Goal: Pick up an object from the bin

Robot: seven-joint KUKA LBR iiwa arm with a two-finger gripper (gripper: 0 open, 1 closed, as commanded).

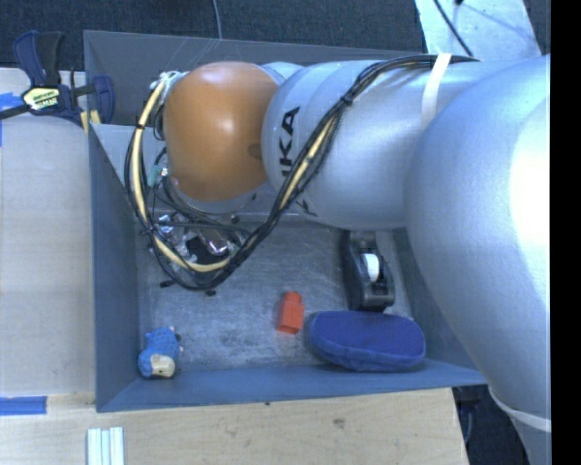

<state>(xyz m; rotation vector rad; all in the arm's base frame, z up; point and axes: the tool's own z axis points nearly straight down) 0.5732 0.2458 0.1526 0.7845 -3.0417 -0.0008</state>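
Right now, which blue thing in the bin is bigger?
The dark blue oval pouch beside the orange block; the small blue toy in the corner has a tan end.

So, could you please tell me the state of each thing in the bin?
Orange block: lying free on the bin floor, untouched.
Blue oval pad: lying flat by the near wall, untouched.
Black-and-white item: lying beside the arm, partly hidden.
Blue-and-tan toy: lying in the near left corner.

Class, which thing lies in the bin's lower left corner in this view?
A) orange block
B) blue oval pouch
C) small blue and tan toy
C: the small blue and tan toy sits there; the orange block and blue oval pouch lie further right.
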